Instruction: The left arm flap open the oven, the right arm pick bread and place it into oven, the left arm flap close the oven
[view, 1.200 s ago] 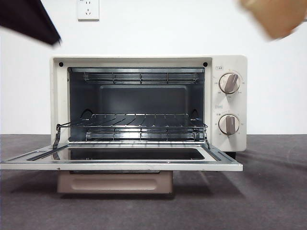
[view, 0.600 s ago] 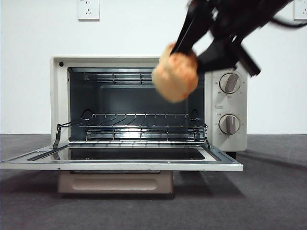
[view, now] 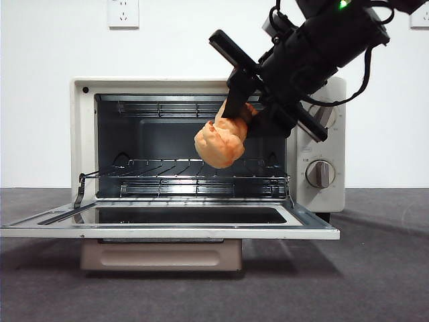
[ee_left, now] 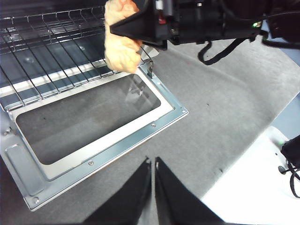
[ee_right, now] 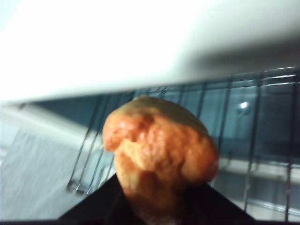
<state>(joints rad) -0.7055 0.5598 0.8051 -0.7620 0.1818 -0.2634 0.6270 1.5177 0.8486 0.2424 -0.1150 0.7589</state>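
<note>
1. The oven (view: 320, 144) is standing on the grey worktop (view: 382, 268) with its door (view: 167, 227) lying flat open toward the camera. The wire rack (view: 167, 168) inside is carrying nothing.
2. My right hand (view: 234, 124) is clenching the bread (view: 220, 143) between its two black fingers, reaching down at a slant from the upper right. The bread is hanging in the oven's mouth, above the rack and not touching it, toward the right half of the opening.
3. The bread is lumpy, ridged and golden-orange, paler at its folds. The oven shell is smooth cream-white, with two round beige knobs (view: 320, 173) on the right panel. The rack is thin bright wire, and the door is a metal frame round a dark glass pane.
4. My left hand (ee_left: 153, 165) is hovering over the worktop, near the door's front corner, its tapered black jaws pressed together and gripping nothing.
5. Half a second ago the bread was blurred and level with the oven's top edge; now it is sitting lower, within the opening, and sharp. The door and rack are lying just as they were.
</note>
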